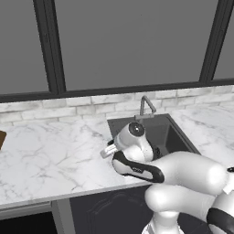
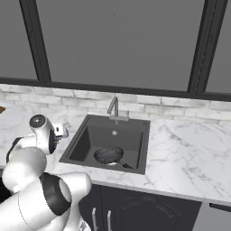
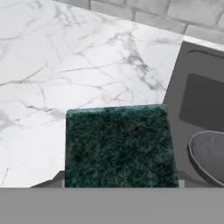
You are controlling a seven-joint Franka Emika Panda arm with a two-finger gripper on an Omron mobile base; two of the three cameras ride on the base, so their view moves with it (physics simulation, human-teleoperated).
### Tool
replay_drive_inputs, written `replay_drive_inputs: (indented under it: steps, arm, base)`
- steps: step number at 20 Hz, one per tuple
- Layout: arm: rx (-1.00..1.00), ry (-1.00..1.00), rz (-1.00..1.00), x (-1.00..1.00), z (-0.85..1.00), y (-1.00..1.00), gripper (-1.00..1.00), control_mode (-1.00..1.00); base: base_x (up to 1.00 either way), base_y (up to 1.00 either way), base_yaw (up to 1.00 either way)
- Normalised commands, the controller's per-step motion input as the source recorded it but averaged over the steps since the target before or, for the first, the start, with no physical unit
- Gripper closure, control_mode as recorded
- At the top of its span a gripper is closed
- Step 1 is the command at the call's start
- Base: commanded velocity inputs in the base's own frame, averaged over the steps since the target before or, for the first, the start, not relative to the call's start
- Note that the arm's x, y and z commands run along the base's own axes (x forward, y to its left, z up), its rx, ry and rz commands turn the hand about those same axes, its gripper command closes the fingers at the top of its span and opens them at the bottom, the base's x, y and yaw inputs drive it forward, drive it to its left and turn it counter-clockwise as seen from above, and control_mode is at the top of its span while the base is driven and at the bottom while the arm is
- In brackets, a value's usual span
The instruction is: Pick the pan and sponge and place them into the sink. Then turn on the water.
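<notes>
Left of the sink (image 2: 76, 151), over the marble surface (image 1: 50, 160), the jaws stand part-open, apparently gripping the sponge (image 3: 117, 146). With the pan (image 2: 108, 154) already in the basin, the next move carries the sponge there.

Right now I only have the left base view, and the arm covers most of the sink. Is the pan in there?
Observer: Yes. The right base view shows the pan lying on the floor of the sink, near its front wall.
Operator: And the sponge?
Observer: The hand view has the sponge green side up between the gripper's fingertips.
Operator: Is it over the basin?
Observer: No. The marble counter lies under it, with the sink's edge just beside it.
</notes>
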Motion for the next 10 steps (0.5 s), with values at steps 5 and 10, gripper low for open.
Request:
replay_drive_inputs:
  steps: [5, 10]
  arm:
    - [0.03, 0.10, -0.08, -0.13, 0.37, -0.37, 1.00, -1.00]
    - [0.01, 0.13, -0.07, -0.12, 0.30, -0.37, 1.00, -1.00]
  base:
    - [0.00, 0.00, 0.00]
    - [0.00, 0.00, 0.00]
